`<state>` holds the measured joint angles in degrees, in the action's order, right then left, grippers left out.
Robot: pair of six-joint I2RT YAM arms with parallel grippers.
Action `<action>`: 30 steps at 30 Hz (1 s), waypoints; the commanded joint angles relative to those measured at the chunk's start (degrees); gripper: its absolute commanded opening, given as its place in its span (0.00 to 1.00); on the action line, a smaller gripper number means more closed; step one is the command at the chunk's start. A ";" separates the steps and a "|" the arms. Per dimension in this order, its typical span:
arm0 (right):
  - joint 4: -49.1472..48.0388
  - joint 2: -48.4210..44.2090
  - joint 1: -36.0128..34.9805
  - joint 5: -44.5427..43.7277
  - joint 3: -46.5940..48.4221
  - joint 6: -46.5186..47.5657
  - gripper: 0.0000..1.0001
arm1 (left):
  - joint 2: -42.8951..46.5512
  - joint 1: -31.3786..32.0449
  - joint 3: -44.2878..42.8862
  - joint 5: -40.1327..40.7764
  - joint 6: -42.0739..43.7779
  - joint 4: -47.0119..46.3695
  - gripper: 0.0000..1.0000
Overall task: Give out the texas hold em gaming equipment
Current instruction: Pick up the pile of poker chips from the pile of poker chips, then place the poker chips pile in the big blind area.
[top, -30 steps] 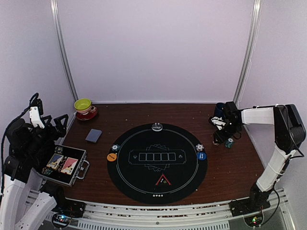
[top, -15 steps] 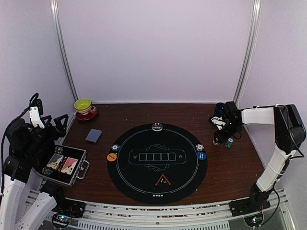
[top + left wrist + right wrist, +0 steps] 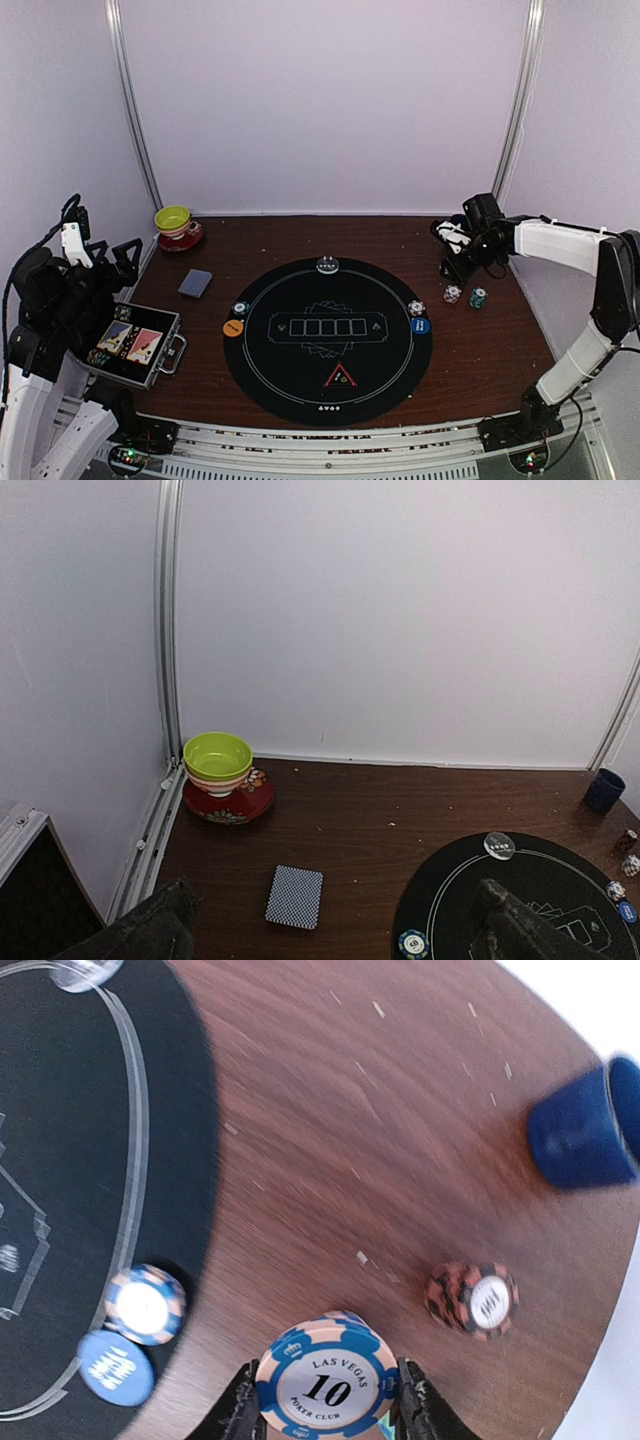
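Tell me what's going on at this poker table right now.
The right gripper is closed on a blue-striped poker chip marked 10, holding it above the wood just right of the round black mat. A red-striped chip lies on the table nearby, not far from the dark blue mug. The left gripper hangs open and empty near the open case. The card deck lies on the wood, and the red triangle marker sits on the mat.

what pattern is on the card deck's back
Card deck: fine blue-grey check, pale border; clearest in left wrist view.
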<state>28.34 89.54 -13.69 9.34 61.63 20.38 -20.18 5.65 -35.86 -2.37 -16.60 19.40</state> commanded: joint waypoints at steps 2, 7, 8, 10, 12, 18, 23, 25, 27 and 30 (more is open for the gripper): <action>-0.17 -0.47 -10.12 -0.35 7.83 -2.22 0.33 | 0.11 -0.75 0.45 0.17 0.54 -2.61 0.98; 3.51 8.35 -19.84 -1.69 21.10 -2.95 0.33 | -0.21 -1.18 0.52 0.04 0.51 -2.69 0.98; 4.02 10.62 -21.28 -2.07 24.03 -2.98 0.33 | -0.21 -1.24 0.59 0.00 0.46 -2.81 0.98; 4.56 15.27 -23.79 -2.31 30.00 -3.07 0.33 | -0.33 -1.38 0.68 0.11 0.45 -2.83 0.98; 4.70 19.79 -25.90 -2.12 35.82 -3.56 0.33 | -0.61 -1.50 0.69 0.21 0.48 -2.79 0.98; 5.67 35.35 -31.52 -1.54 53.93 -5.53 0.33 | -1.17 -1.88 0.69 0.27 0.51 -2.81 0.98; 3.51 45.23 -35.29 -1.82 66.14 -6.86 0.33 | -1.34 -1.92 0.79 0.58 0.50 -2.90 0.98; 3.28 48.90 -36.63 -2.19 70.27 -7.30 0.33 | -1.43 -1.89 0.92 0.70 0.44 -3.06 0.98; 3.14 52.30 -37.07 -2.24 73.99 -8.76 0.33 | -1.67 -1.95 0.96 0.75 0.47 -3.13 0.98; -0.58 54.33 -38.21 -3.80 73.31 -9.29 0.33 | -2.32 -1.92 1.05 0.71 0.46 -3.24 0.98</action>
<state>31.83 142.28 -50.72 7.73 133.58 13.15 -21.58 4.21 -35.24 -2.13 -16.60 19.31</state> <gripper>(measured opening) 0.404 0.979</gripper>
